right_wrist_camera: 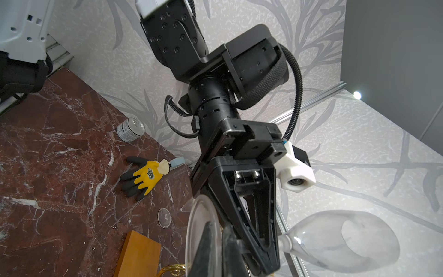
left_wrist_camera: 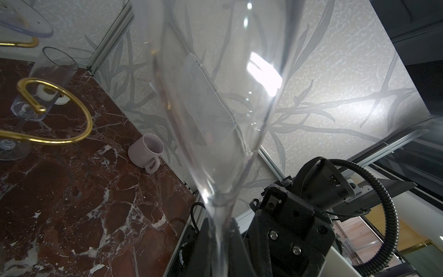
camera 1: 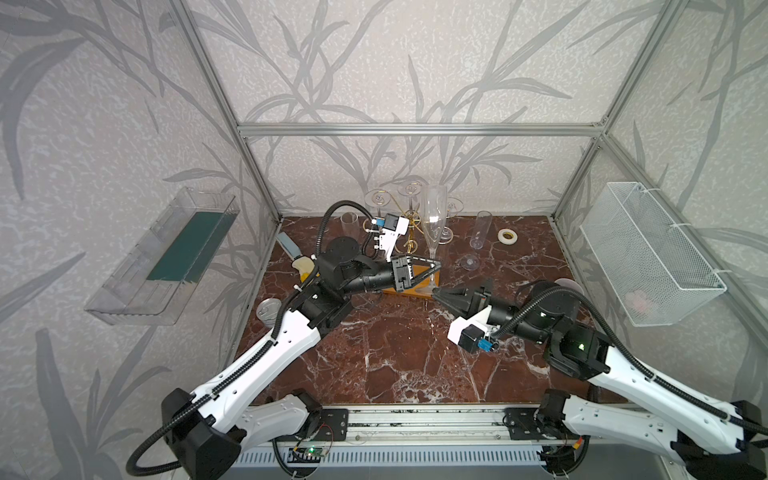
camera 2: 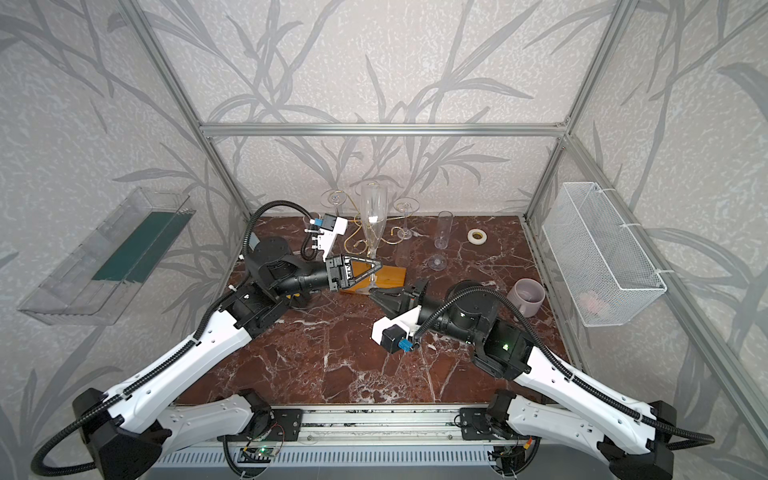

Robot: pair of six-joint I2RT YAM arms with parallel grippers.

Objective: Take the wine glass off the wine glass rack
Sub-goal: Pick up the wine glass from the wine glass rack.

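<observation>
In both top views the clear wine glass [camera 1: 434, 216] [camera 2: 373, 216], a tall flute, stands upright, mouth up, in front of the wine glass rack [camera 1: 411, 226], a gold wire stand on an orange wooden base [camera 2: 392, 276]. My left gripper [camera 1: 436, 266] [left_wrist_camera: 221, 239] is shut on its thin stem, just under the bowl [left_wrist_camera: 223, 96]. My right gripper [camera 1: 435, 293] [right_wrist_camera: 219, 247] is shut, its tips right at the glass's round foot [right_wrist_camera: 199, 223]. Whether they touch the foot I cannot tell. Other glasses hang upside down [camera 1: 378, 199] on the rack's arms.
A cylindrical flute [camera 1: 480, 232] and a tape roll [camera 1: 508, 236] stand right of the rack. A pale mug [camera 2: 527, 296] sits by the right wall under a white mesh basket [camera 1: 648, 253]. A can [camera 1: 268, 311] and a yellow glove [right_wrist_camera: 146, 175] lie at the left.
</observation>
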